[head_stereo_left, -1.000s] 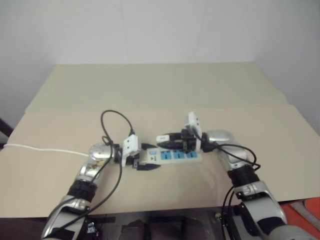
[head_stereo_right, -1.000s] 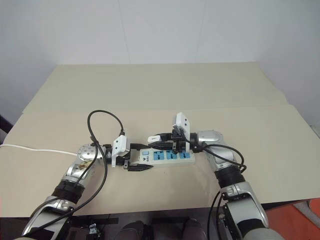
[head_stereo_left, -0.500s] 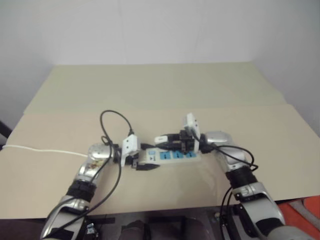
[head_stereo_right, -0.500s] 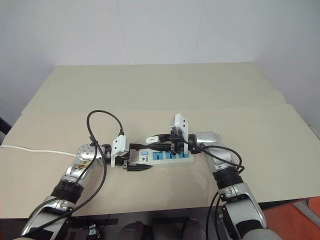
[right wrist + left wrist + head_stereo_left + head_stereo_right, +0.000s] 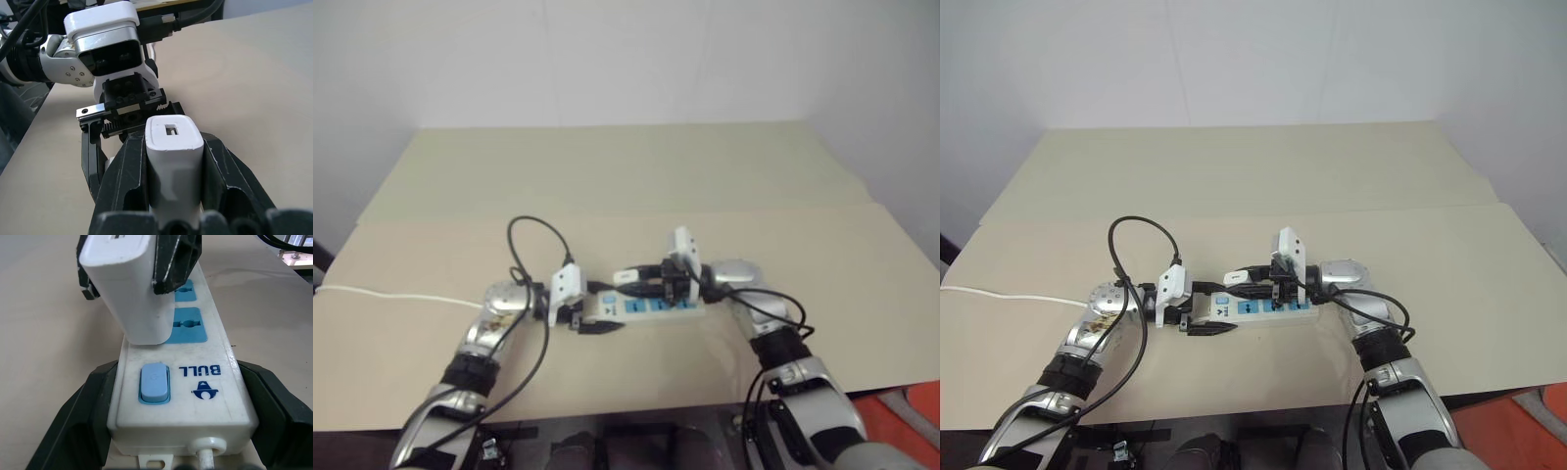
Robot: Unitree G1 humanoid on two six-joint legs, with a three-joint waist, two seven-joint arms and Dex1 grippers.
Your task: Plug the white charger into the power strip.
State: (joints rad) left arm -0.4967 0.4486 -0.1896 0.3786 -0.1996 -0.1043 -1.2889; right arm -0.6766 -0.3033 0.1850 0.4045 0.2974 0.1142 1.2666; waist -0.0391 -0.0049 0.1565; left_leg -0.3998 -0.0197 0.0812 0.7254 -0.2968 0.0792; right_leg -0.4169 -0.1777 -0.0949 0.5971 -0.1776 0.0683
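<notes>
Beige tabletop (image 5: 431,284) runs under both arms, with a plain white wall behind, so nothing crowds your working area. On your left, a thin white cord (image 5: 391,294) trails off toward the table edge. The left gripper (image 5: 161,431) has its black fingers (image 5: 80,421) spread wide around the switch end of the power strip (image 5: 195,396), 1 on each long side and touching it. That reads as a brace: you are pinning the strip so it cannot slide or tip when pressure comes from above.

Moving right, the white charger (image 5: 132,289) sits over the socket nearest the switch, its lower end still above the strip's face, all 3 blue sockets (image 5: 188,325) free. Its prongs are not yet in. The right gripper (image 5: 171,196) is clamped tight on the charger's 2 flat sides, leaving its port end (image 5: 172,131) exposed, a hold that keeps the body square to the socket.

My judgement: press it straight in, and watch for tilt.
</notes>
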